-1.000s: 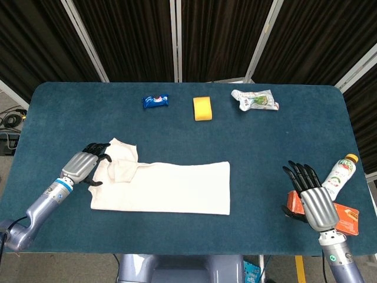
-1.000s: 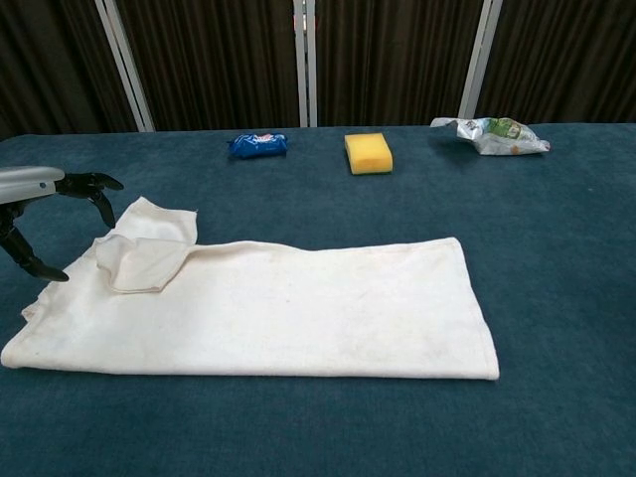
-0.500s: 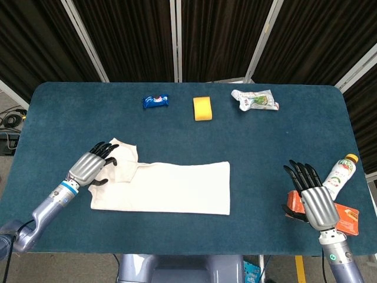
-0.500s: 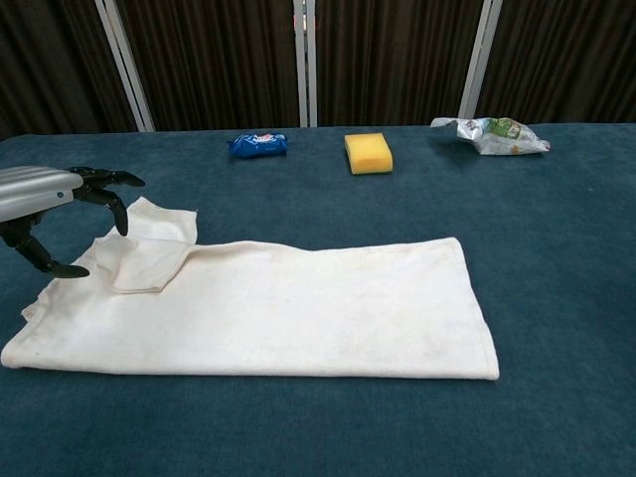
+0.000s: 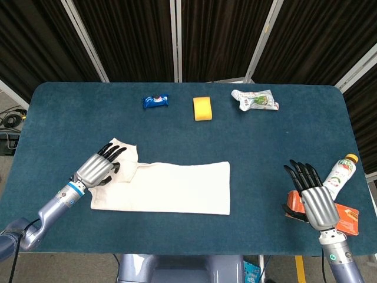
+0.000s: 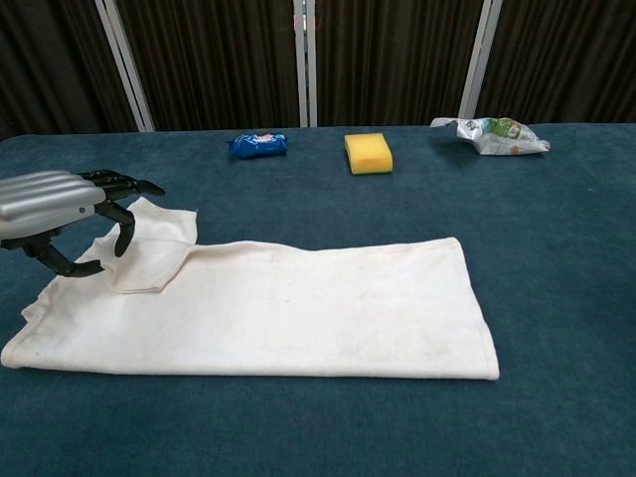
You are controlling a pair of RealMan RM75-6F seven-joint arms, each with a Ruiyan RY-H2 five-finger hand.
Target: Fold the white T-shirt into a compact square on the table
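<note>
the white t-shirt (image 5: 171, 187) lies as a long flat band on the near left of the table (image 5: 283, 141), a sleeve bunched at its left end. the left hand (image 5: 99, 168) hovers over that sleeve, fingers spread, holding nothing; the right hand (image 5: 312, 197) hovers released near the right edge. the step looks like tucking the sleeve; next it needs a pinch on the loose flap, then a fold inward
</note>
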